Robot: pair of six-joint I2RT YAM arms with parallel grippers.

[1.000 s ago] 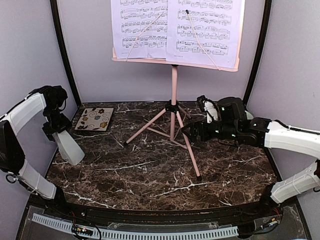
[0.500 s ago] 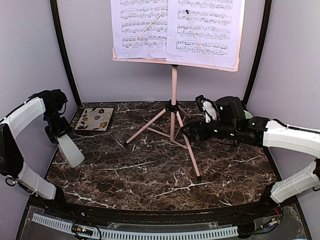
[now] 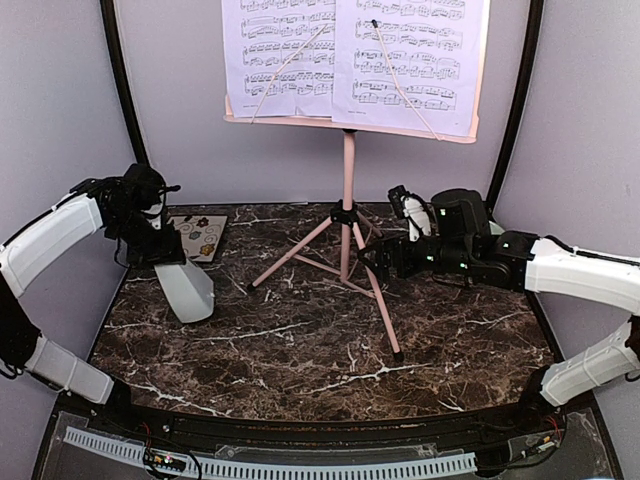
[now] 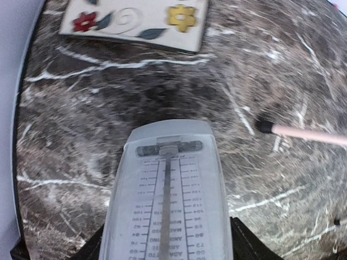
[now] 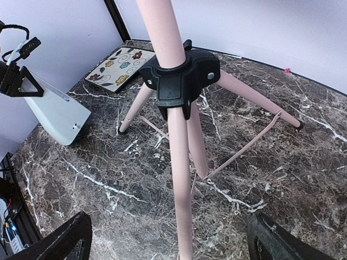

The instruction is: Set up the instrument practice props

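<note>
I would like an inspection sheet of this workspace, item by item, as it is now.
Surface: dark veined marble table.
Job's things: pink music stand upright on its tripod, sheet music on it; metronome tilted in left claw.
Clutter: floral tile at rear left.
Claws: left claw shut on metronome; right claw open, astride a stand leg.
Cables: thin black lead at left wrist.
Surroundings: pale walls, black corner posts.

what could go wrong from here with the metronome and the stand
1. The metronome hangs tilted from the left pincer, gripped at its narrow top; it might slip, or land on an edge and tip beside the floral tile.
2. The right pincer stands open around a leg of the pink music stand; a sideways nudge could shift the stand and shake off the sheet-music pages.
</note>
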